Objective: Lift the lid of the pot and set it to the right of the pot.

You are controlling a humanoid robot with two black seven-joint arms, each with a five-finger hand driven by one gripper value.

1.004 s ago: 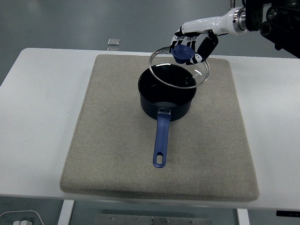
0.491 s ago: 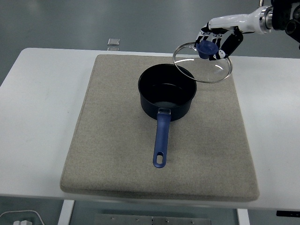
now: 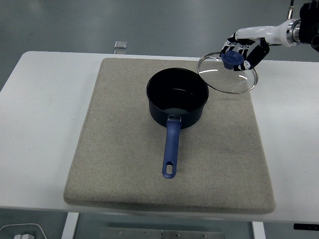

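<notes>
The glass lid was held up by its blue knob in the right hand — fingers wrapped around it. It was tilted in the air, up and to the right of the pot — which was left open on the mat.

I count one dark pot with a single blue handle, one glass lid, one robot hand, one grey mat, one white table and one small clear object at its far edge.
</notes>
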